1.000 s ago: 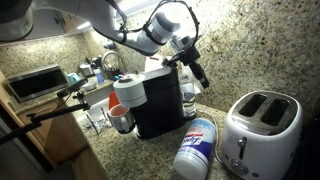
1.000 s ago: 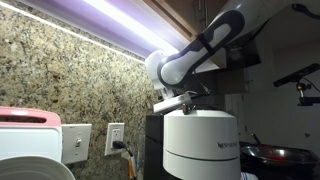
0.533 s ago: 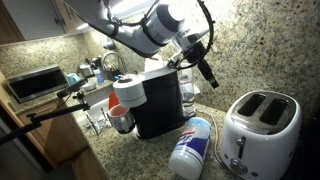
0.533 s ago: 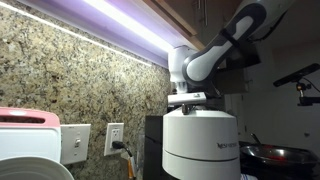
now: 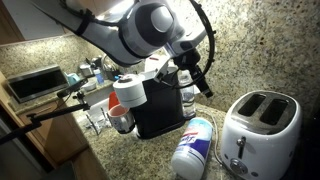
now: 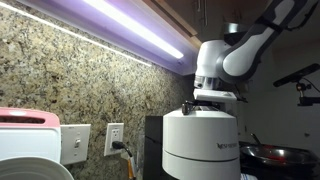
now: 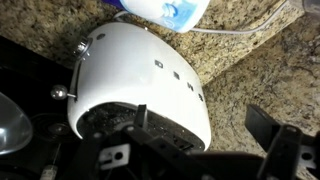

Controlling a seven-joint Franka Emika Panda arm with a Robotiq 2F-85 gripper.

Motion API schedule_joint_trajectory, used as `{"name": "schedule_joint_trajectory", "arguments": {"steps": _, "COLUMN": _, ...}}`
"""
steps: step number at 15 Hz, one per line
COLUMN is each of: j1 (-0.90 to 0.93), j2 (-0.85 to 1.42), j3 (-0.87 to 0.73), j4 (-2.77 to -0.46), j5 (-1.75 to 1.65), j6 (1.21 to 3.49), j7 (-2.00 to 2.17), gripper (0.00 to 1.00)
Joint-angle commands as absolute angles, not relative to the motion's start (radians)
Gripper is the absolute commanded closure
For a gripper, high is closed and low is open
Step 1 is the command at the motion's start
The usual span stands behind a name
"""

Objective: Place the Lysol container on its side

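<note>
Canister down on its side, hand clear above it

Lysol container [image 5: 195,148] lies on its side on the granite counter [image 5: 130,158], lid end toward the camera in an exterior view, in the gap between the black coffee machine [image 5: 158,102] and the white toaster [image 5: 258,125]. It looks close to both, though I cannot tell whether it touches either.

My gripper [image 5: 203,84] hangs up by the backsplash, above the coffee machine and well apart from the container. In the wrist view my dark fingers [image 7: 268,128] stand wide apart with nothing between them. I look down mostly on the toaster [image 7: 140,85], with only a sliver of the container's label [image 7: 168,8] at the top edge.

I judge the tipping itself done, so the step in hand is getting clear. The next move calls for little: keep my jaws spread, stay high over the coffee machine and toaster, and leave the canister alone so it does not roll on the stone
</note>
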State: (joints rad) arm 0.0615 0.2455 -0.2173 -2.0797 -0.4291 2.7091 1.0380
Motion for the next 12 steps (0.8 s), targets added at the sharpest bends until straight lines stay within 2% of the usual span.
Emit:
{"name": "schedule_joint_trajectory", "arguments": {"steps": 1, "j1": -0.003, "j2": 0.08, "j3": -0.191, "j4": -2.33, "j5": -0.316, "j6": 2.847, "j7": 0.885, "gripper": 0.0}}
{"name": "schedule_joint_trajectory", "arguments": {"steps": 7, "j1": -0.067, "j2": -0.063, "j3": -0.157, "j4": -2.558, "j5": 0.005, "j6": 2.943, "j7": 0.574, "gripper": 0.0}}
{"name": "schedule_joint_trajectory", "arguments": {"steps": 8, "j1": -0.068, "j2": -0.081, "j3": -0.149, "j4": -2.573, "j5": 0.067, "j6": 2.932, "j7": 0.529, "gripper": 0.0}}
{"name": "schedule_joint_trajectory", "arguments": {"steps": 9, "j1": -0.05, "j2": -0.007, "j3": -0.173, "j4": -2.507, "j5": -0.006, "j6": 2.921, "j7": 0.594, "gripper": 0.0}}
{"name": "schedule_joint_trajectory", "arguments": {"steps": 12, "j1": -0.054, "j2": -0.05, "j3": -0.166, "j4": -2.546, "j5": 0.039, "j6": 2.921, "j7": 0.554, "gripper": 0.0}}
